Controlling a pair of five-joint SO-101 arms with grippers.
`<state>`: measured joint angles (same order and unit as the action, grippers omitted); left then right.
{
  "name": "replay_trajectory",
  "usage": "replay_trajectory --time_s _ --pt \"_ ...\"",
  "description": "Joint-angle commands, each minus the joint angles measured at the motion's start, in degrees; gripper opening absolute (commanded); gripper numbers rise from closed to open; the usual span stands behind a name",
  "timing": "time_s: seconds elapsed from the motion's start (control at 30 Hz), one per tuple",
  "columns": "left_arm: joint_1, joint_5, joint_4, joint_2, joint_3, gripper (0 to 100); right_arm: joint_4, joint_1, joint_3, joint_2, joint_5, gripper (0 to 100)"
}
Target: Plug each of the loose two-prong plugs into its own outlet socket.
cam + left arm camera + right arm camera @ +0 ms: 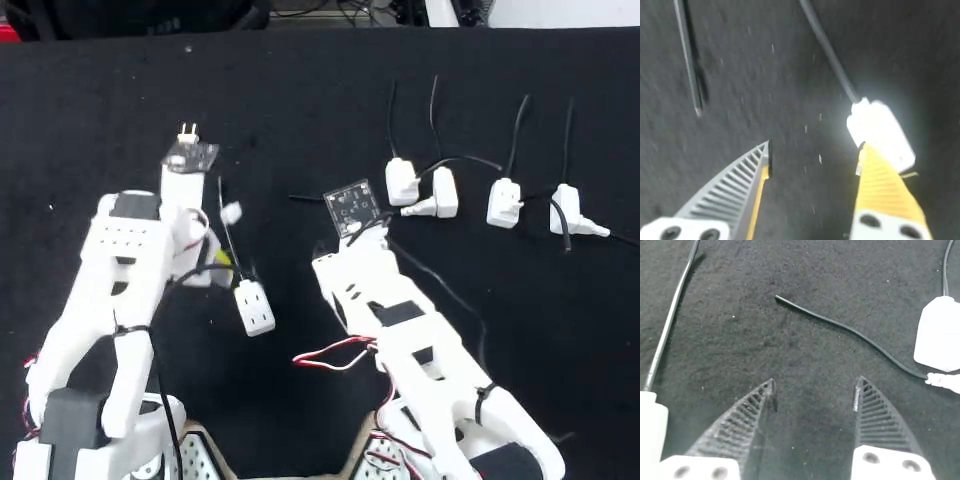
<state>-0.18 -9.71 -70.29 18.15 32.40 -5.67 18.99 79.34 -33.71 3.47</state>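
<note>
Plainly, left gripper [813, 147] and right gripper [815, 385] gape wide, empty.
Yellow finger [885, 190] hides one end of the white outlet block.

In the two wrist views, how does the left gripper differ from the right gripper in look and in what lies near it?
The left gripper has one yellow jaw; the right gripper has two dark grey ones. The left gripper's yellow jaw tip is at the edge of a white connector; the right gripper has bare black cloth between its jaws, a thin black cable ahead. Both are open, ribbed and empty.
</note>
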Motion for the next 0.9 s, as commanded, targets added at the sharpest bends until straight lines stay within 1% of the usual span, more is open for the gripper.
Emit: replay_trajectory --time_s 0.0,0.07,0.17,0.3,0.4,0.53,0.67,0.77,0.87 --pt "-0.7 7.7 9.7 -3.7 -3.6 29 1.1 -0.8 -2.2 -2.1 0.0 23.0" --pt "-0.9 11.7 15.3 -9.1 -3.3 29 1.1 -0.9 -2.1 -2.2 0.0 23.0" --pt "0.5 15.0 19.4 -17.8 -4.9 29 1.1 -0.9 -2.1 -2.2 0.0 23.0" --pt "1.1 19.0 19.6 -26.8 -9.9 29 1.1 -0.7 -2.1 -2.2 0.0 23.0" --pt "-0.8 20.6 19.5 -30.3 -11.6 28 1.1 -0.7 -2.1 -2.2 0.0 23.0" --pt "-5.4 22.9 15.3 -30.5 -11.6 28 1.1 -0.7 -2.1 -2.2 0.0 23.0" --pt "-9.4 22.4 8.4 -30.5 -11.5 28 1.1 -0.7 -2.2 -2.2 0.0 23.0" --pt "-11.1 17.8 3.4 -30.2 -11.5 28 1.1 -0.7 -2.2 -2.2 0.0 23.0" --pt "-13.2 14.5 0.6 -28.5 -11.5 28 1.1 -0.7 -2.2 -2.2 0.0 23.0"
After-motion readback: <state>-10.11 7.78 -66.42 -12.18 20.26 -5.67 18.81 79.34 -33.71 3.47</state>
